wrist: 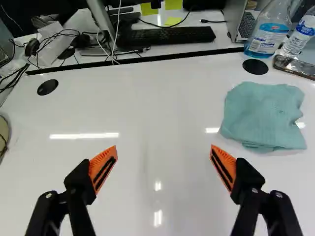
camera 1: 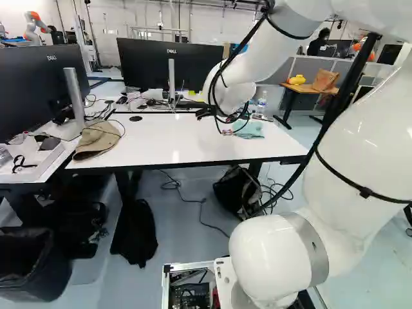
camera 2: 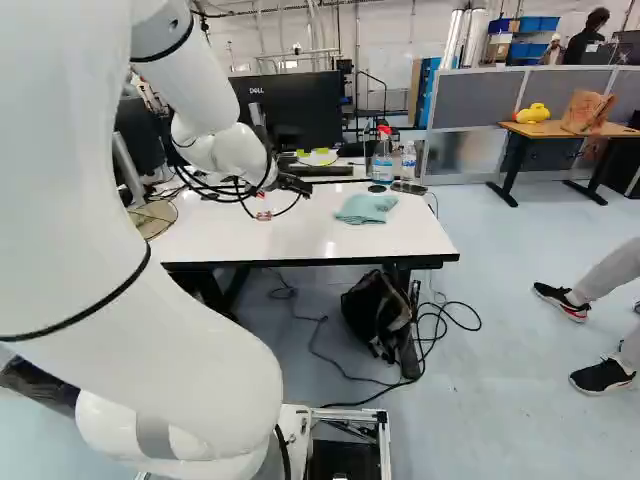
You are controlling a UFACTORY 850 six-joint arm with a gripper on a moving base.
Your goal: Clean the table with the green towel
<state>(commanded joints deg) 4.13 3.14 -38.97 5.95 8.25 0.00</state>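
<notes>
Gripper [wrist: 164,147]: one, black, orange pads [wrist: 102,168]; stood wide open, nothing held. Green towel [wrist: 264,117]: one, loosely folded, lay on the white table [wrist: 147,110], ahead of the gripper and outside the finger on the bottles' side, untouched. Step, as judged: pickup. Best handling called for a sideways shift to centre the towel between the pads, a slow, low descent, and closing on a thick fold without pressing the tabletop. Spray bottle [wrist: 268,32]: beyond the towel; clearance advisable.
</notes>
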